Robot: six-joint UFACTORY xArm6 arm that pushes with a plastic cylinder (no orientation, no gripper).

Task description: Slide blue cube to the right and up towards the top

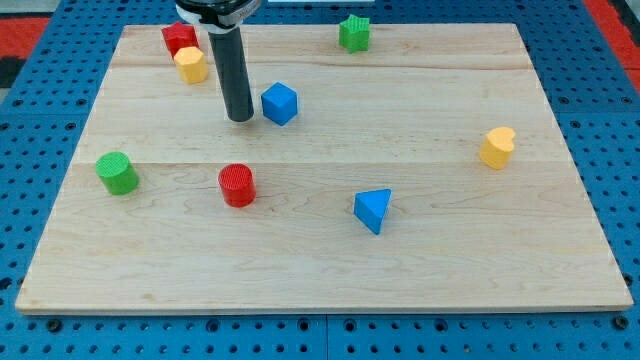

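Observation:
The blue cube (280, 103) sits on the wooden board (320, 270) a little left of centre, in the upper half. My tip (240, 119) rests on the board just left of the cube, slightly lower in the view, with a small gap between them. The dark rod rises from the tip to the view's top edge.
A red block (178, 38) and a yellow block (190, 65) stand at the top left. A green star-like block (354, 33) is at top centre. A yellow block (497, 147) is at right. A green cylinder (117, 172), a red cylinder (238, 185) and a blue triangular block (373, 209) lie lower.

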